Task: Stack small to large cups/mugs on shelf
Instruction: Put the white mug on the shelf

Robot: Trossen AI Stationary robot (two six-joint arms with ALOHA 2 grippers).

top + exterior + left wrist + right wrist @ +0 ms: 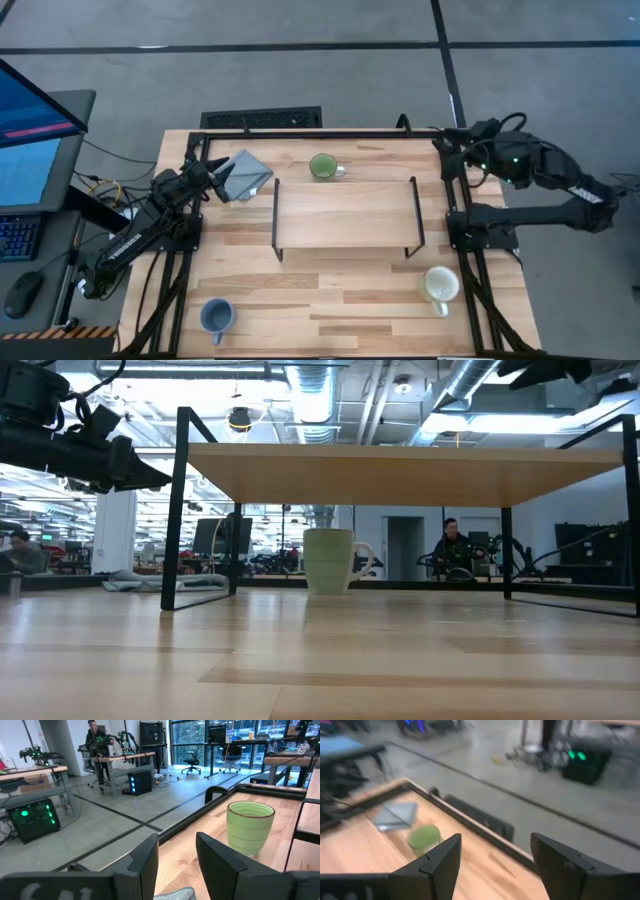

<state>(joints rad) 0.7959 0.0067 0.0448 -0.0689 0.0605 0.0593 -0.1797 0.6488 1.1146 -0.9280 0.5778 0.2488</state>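
Left gripper [222, 176] hovers off the shelf's [345, 214] back-left corner, right over the grey cloth [243, 174]; jaws part-way apart, nothing between them, not touching the cloth as far as the wrist view shows. Right gripper [452, 140] waits off the shelf's back-right corner, jaws spread wide, empty.

Shelf sits mid-desk [300, 300], bare top, nothing stacked yet.

Mugs, largest first:
- White mug [439, 285]: front-right of the shelf, upright, handle toward the desk's front edge.
- Green mug [324, 166]: just behind the shelf's back edge, upright, handle pointing right. Nearest to both arms.
- Blue mug [216, 317]: front-left of the shelf, well apart from it, upright.

Handling, my read: all three look like glazed ceramic, so stiff, smooth, somewhat slippery, and liable to chip if knocked or dropped. Light enough for one arm. Best hold is likely pinching the rim wall, one finger inside and one outside, on the side away from the handle; handles look too small to hook. Nesting needs the largest on the shelf first, lowered gently.
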